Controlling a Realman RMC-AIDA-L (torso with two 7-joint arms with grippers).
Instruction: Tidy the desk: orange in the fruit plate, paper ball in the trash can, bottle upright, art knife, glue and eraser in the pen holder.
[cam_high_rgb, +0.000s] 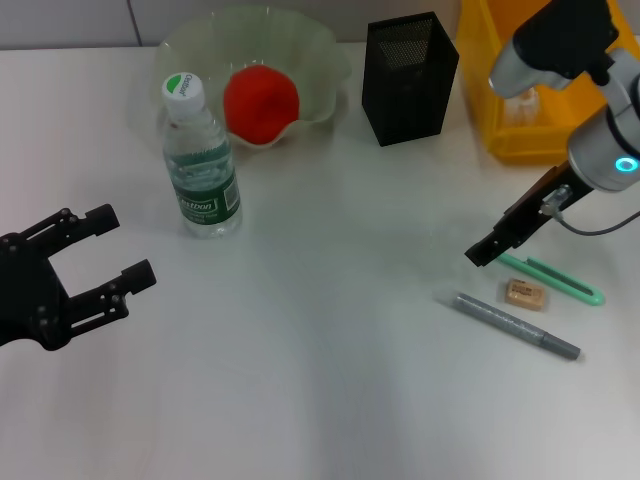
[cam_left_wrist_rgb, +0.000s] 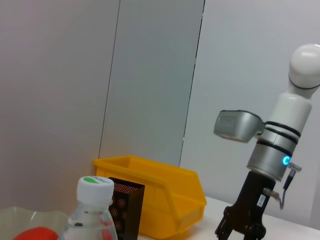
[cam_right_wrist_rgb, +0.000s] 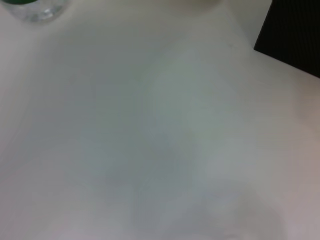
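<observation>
At the right edge of the head view, the right gripper (cam_high_rgb: 480, 253) hangs low over the desk (cam_high_rgb: 320, 380), its tip just beside the near end of the art knife (cam_high_rgb: 552, 278); its fingers are apart. The knife's long axis runs from that tip down toward the lower right of the frame. The eraser (cam_high_rgb: 525, 294) lies just below the knife, and the glue (cam_high_rgb: 517, 326) lies below that, roughly parallel. All three sit on this arm's side, well apart from the left gripper (cam_high_rgb: 125, 250), which waits with jaws apart at the left edge. The pen holder (cam_high_rgb: 409, 80) stands up-frame, near the trash can (cam_high_rgb: 490, 90). The bottle (cam_high_rgb: 200, 160) already stands upright and the orange (cam_high_rgb: 261, 103) rests in the fruit plate (cam_high_rgb: 320, 60). So the knife looks like the next pick, taken across its narrow width.
</observation>
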